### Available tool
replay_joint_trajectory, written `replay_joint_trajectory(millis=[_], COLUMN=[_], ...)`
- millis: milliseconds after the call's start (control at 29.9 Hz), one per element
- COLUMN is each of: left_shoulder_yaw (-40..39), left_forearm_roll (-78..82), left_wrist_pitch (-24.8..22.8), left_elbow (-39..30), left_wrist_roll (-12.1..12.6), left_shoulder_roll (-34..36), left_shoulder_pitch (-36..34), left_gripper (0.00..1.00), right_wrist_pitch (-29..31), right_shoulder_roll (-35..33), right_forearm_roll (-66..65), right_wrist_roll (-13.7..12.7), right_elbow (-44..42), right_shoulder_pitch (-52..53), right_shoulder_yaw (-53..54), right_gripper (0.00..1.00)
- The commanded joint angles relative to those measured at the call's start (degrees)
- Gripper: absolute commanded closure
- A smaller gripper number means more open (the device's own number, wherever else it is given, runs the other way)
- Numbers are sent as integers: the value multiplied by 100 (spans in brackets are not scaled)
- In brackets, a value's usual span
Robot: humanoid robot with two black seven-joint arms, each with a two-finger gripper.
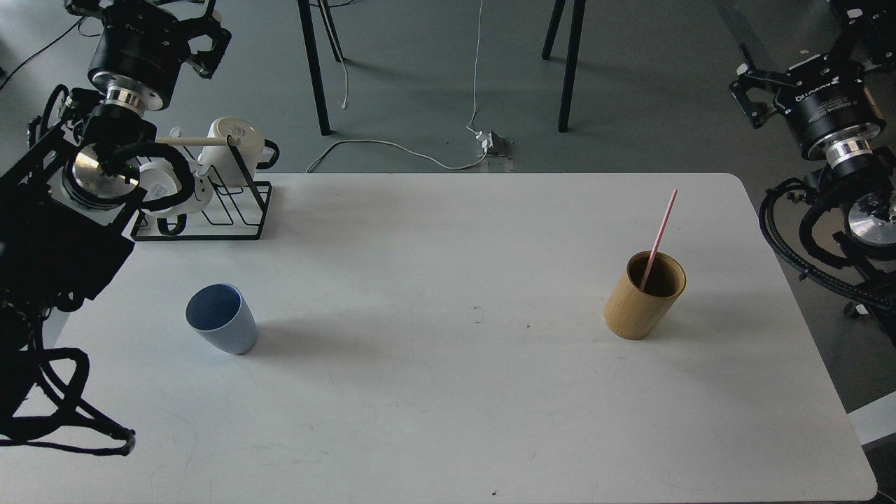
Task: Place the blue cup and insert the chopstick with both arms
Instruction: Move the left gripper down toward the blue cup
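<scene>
The blue cup [221,318] stands upright on the left part of the white table [448,392], mouth open to me. The pink chopstick [659,238] leans inside a tan bamboo cup [642,297] on the right part of the table, its top sticking out toward the far edge. My left gripper [147,17] hangs high at the top left, above the mug rack and far from the blue cup. At the far right, off the table's edge, my right gripper [815,70] is raised. Both grippers look dark and point sideways, with their fingers open. Neither holds anything I can see.
A black wire rack [210,210] with white mugs [234,140] and a pale wooden rod stands at the table's back left corner, right under my left arm. Beyond the table are dark chair legs [315,70] and a white cable [392,147] on the floor.
</scene>
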Motion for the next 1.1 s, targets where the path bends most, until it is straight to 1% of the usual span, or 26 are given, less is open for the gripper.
replay_joint_trajectory(millis=[0,67,201,268,334,368,502,569,635,702,769,836,903,970,1070], left_shoulder_yaw=[72,73,72,125,283,449,741,750,750,741,741,758,828,890,1083], left_forearm_roll=[6,6,6,59,242,479,1656,2402,3411,4571,5557,6497,7384,8167,9267], left_wrist_pitch=[57,215,339,225,58,14,0,0,0,0,0,0,0,0,0], left_elbow=[-7,-7,-7,-121,-497,-743,-1780,-2299,-2817,-3275,-3635,-3961,-4198,-4357,-4384], left_wrist_roll=[-15,2,20,3,3,-15,-33,-33,-33,-59,-199,-558,-840,-938,-955], left_shoulder_roll=[-8,0,53,158,395,631,1449,1809,2266,2732,3075,3409,3690,3841,3982], left_shoulder_pitch=[17,17,-9,8,17,17,8,26,52,113,166,367,605,702,860], left_gripper=[0,0,0,0,0,0,1,2,5,6,7,9,13,14,17], right_wrist_pitch=[0,0,0,0,0,0,0,0,0,0,0,0,0,0,0], right_shoulder_roll=[-54,-63,-89,-142,-194,-256,-686,-766,-880,-933,-959,-977,-977,-977,-977], right_forearm_roll=[0,0,0,0,0,0,0,0,0,0,0,0,0,0,0], right_wrist_roll=[2,2,2,11,19,28,72,72,72,29,-7,-33,-42,-42,-33], right_elbow=[18,44,44,44,105,228,650,747,774,748,677,511,414,413,422], right_shoulder_pitch=[14,14,14,5,14,5,-56,-65,-65,-65,-65,-65,-65,-74,-135], right_shoulder_yaw=[12,38,100,100,108,108,310,407,477,513,513,513,504,486,460], right_gripper=[0,0,0,0,0,0,0,0,0,0,0,0,0,0,0])
